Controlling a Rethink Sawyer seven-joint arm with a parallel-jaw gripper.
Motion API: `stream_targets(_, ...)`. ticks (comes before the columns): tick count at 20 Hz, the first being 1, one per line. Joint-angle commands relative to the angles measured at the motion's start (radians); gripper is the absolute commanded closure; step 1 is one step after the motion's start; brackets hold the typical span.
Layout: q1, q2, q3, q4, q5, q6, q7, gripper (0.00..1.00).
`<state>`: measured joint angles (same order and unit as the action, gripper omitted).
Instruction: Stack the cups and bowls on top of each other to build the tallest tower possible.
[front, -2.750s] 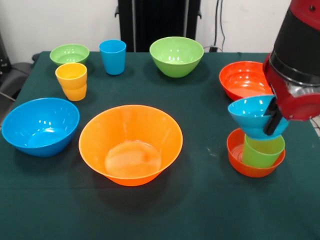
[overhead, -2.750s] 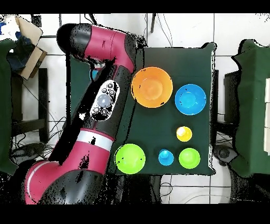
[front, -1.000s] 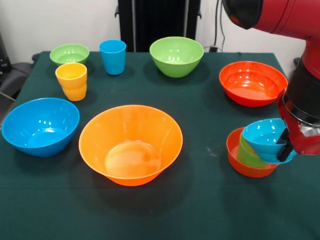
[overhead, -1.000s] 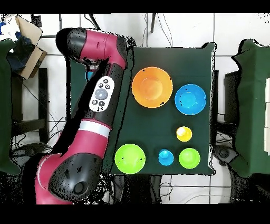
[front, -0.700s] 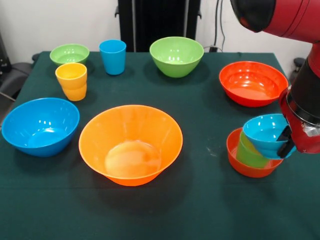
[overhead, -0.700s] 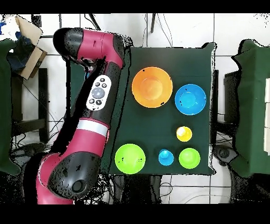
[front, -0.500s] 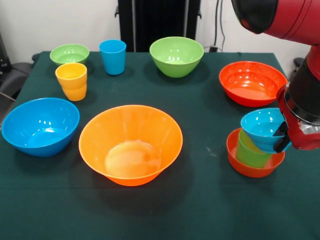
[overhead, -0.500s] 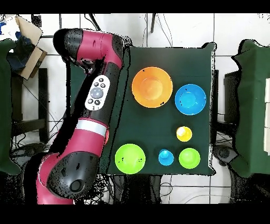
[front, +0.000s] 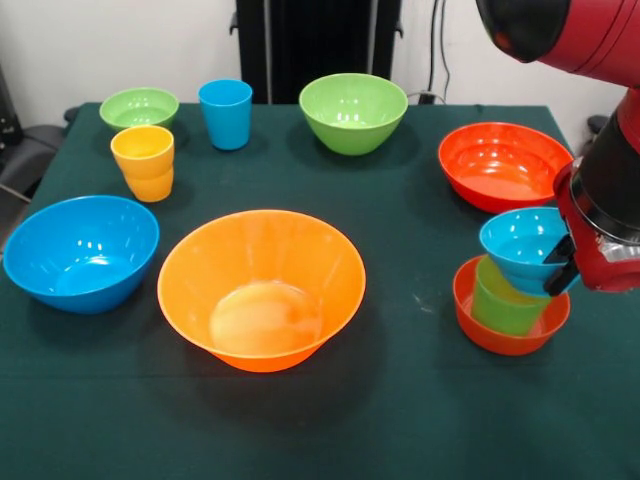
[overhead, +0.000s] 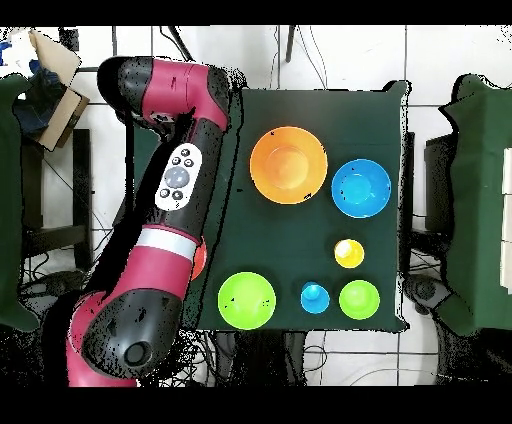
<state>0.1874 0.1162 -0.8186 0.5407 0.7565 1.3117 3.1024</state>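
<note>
At the right of the front view a small red-orange bowl (front: 510, 325) sits on the table with a green cup (front: 503, 302) standing in it. My gripper (front: 553, 268) is shut on the right rim of a small blue bowl (front: 520, 243) and holds it, slightly tilted, on or just above the green cup's mouth. In the overhead view my arm (overhead: 178, 185) hides this stack and the gripper. A blue cup (front: 226, 113) and a yellow-orange cup (front: 144, 162) stand at the far left.
A large orange bowl (front: 262, 285) sits mid-table and a blue bowl (front: 80, 250) at the left. A small green bowl (front: 139, 108), a green bowl (front: 353, 112) and a red bowl (front: 503, 165) stand along the far side. The table's right edge is close beside the stack.
The gripper pushed the blue bowl down and to the right, tilting the green cup. Over the last second it has lifted the bowl back up and left, and the cup stands straighter.
</note>
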Motion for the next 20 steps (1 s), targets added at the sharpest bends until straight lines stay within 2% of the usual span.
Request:
stream_targets(1,0.009,-0.02,0.046,0.126,-0.074,0.023,0.141,1.0)
stream_targets(9,0.011,-0.026,0.041,0.147,-0.091,0.031,0.099,1.0)
stream_targets(20,0.023,-0.039,0.068,0.18,-0.098,-0.021,0.088,1.0)
